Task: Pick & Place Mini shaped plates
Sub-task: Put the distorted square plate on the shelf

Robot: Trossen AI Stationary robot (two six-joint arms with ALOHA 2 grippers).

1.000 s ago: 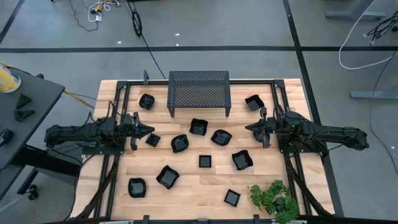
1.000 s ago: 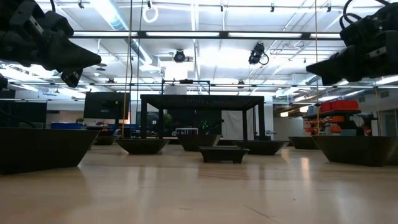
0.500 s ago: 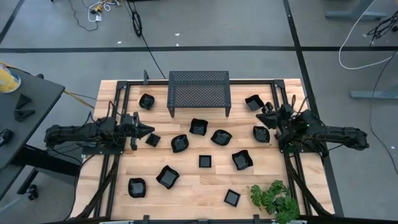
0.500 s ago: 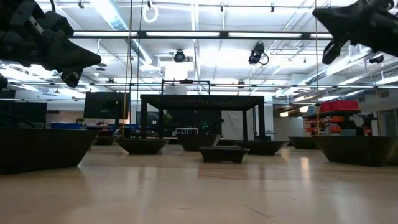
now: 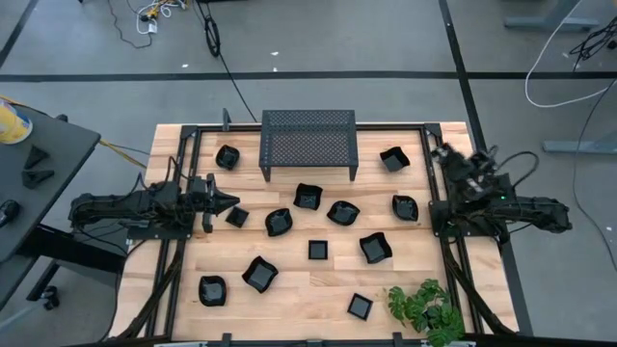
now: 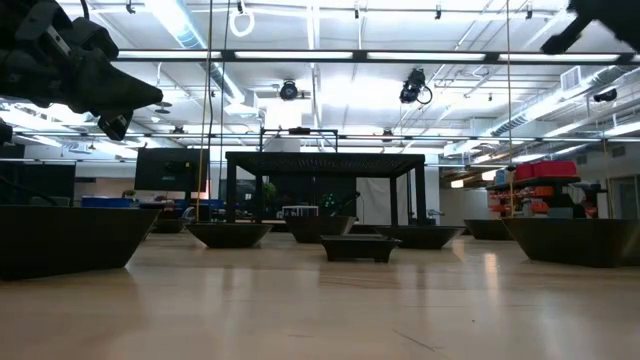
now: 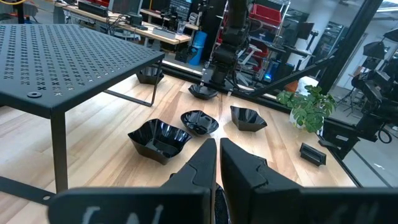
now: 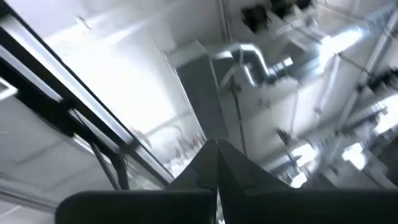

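Several mini shaped plates, small glossy black dishes, rest on their bases across the wooden table (image 5: 289, 289). Among them are one (image 5: 308, 197) in the middle, one (image 5: 405, 207) at the right and a small square one (image 5: 237, 217) at the left. My left gripper (image 5: 232, 201) hovers shut at the table's left side, level, just beyond the square plate and holding nothing. My right gripper (image 5: 440, 152) is shut and empty at the right side, tipped steeply upward; its wrist view shows only the shut fingers (image 8: 216, 152) against the ceiling. The left wrist view shows the shut left gripper (image 7: 217, 155) with three plates ahead, the nearest (image 7: 158, 138).
A black perforated metal stand (image 5: 308, 143) on legs stands at the far middle of the table. A small green plant (image 5: 424, 306) sits at the near right corner. Dark rails (image 5: 183, 241) run along both sides. Bare wood lies along the near edge.
My right gripper has swung up from level to pointing steeply upward, rolling as it rose. It has drawn back toward the table's right edge and stayed shut. The plate it hovered over at the right now shows in full. My left arm has kept still.
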